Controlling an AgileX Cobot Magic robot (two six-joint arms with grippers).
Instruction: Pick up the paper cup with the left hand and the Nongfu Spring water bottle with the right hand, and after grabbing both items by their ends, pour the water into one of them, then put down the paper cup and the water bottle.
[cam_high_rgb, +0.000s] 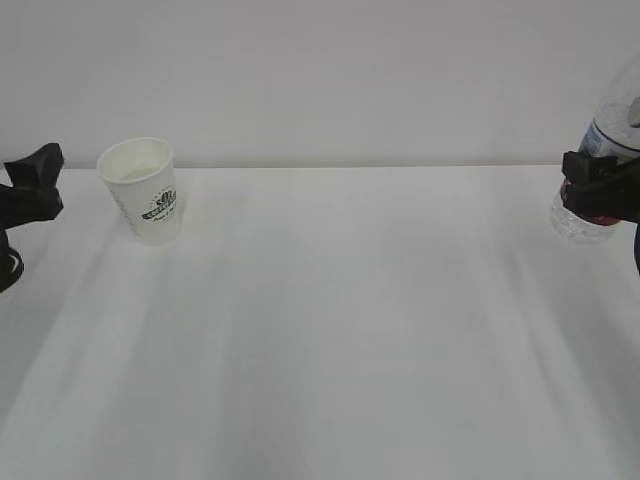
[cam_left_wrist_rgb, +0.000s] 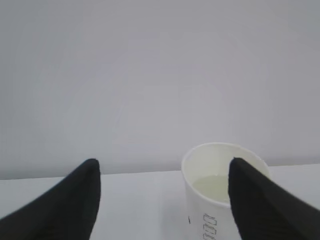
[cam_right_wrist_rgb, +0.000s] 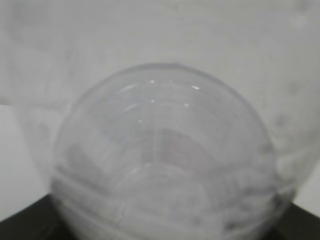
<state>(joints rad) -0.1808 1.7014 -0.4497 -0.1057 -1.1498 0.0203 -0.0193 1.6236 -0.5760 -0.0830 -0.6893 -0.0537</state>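
White bench (cam_high_rgb: 340, 330) under a pale wall. Paper cup (cam_high_rgb: 143, 190) stood upright at far left, some water (cam_left_wrist_rgb: 215, 187) inside, free of the left hand (cam_high_rgb: 30, 195), jaws spread, just beside. Nongfu Spring water bottle (cam_high_rgb: 598, 170) at right edge, pinched by the right hand (cam_high_rgb: 600, 190), jaws around its lower body.

The paper cup (cam_high_rgb: 145, 190) is white paper, dull, not shiny. The Nongfu Spring water bottle (cam_high_rgb: 598, 180), at 3 o'clock, is clear plastic, shiny, with little bright spots. The left hand (cam_left_wrist_rgb: 160, 200) has black fingers (cam_left_wrist_rgb: 65, 205) with fine ridges, dull. The table (cam_high_rgb: 350, 330) is white, smooth and matt.
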